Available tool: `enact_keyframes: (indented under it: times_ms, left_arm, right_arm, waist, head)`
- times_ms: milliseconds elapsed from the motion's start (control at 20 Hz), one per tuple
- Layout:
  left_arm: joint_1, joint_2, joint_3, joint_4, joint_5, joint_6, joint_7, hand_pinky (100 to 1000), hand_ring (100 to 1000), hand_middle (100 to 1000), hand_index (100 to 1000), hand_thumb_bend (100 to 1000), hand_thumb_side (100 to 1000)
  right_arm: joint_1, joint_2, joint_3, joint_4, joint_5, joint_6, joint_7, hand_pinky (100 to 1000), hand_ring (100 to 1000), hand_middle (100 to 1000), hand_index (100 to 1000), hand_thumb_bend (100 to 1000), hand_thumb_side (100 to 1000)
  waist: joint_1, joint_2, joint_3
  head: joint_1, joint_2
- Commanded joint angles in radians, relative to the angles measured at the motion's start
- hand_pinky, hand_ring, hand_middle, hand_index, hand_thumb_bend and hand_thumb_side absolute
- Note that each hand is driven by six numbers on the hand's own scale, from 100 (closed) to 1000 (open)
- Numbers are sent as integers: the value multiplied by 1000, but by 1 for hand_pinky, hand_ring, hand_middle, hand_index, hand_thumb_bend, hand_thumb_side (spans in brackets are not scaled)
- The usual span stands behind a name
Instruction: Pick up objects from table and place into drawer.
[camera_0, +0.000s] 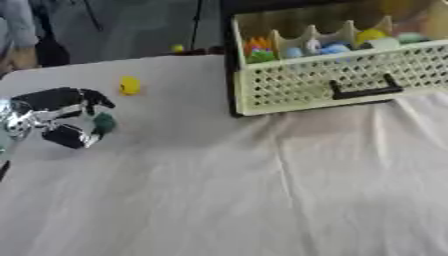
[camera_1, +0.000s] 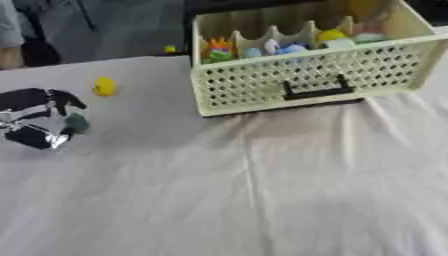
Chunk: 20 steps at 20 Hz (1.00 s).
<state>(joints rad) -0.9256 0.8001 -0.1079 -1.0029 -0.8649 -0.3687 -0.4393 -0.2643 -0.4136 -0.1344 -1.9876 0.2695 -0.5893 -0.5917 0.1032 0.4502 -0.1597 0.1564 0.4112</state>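
Left eye view: left hand (camera_0: 61, 115), fingers open around a small green object (camera_0: 104, 122), should lift clear before crossing the bench (camera_0: 262, 190) to the open drawer (camera_0: 341, 80).

Even, soft light. Whole frame motion-blurred. Drawer (camera_0: 341, 75) perforations smeared; dark shadow under its front edge. Glare on left hand (camera_0: 52, 117) silver parts, left of drawer.

White-clothed table (camera_0: 262, 200), dim grey backdrop (camera_0: 131, 25) behind
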Motion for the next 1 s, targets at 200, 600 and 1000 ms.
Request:
enact_keyframes:
  times_ms: [200,600,1000]
  left_arm:
    - [-26,46,24,-10,-71,25,12,623,739,851,901,115,345]
    - [-35,40,44,20,-151,49,47,624,751,863,918,134,333]
    - [-44,32,56,57,-200,47,8,626,763,868,923,132,310]
  right_arm:
    - [-9,-6,2,-12,8,-4,1,500,515,508,740,100,478]
    - [-23,-1,8,-12,-3,-8,22,500,513,501,732,100,474]
    - [-32,9,5,-12,-14,-13,23,496,510,494,729,100,467]
  waist:
    - [3,-15,-3]
    - [17,1,-18]
    - [25,20,-34]
  head:
    - [5,-12]
    - [18,-38]
    - [29,-52]
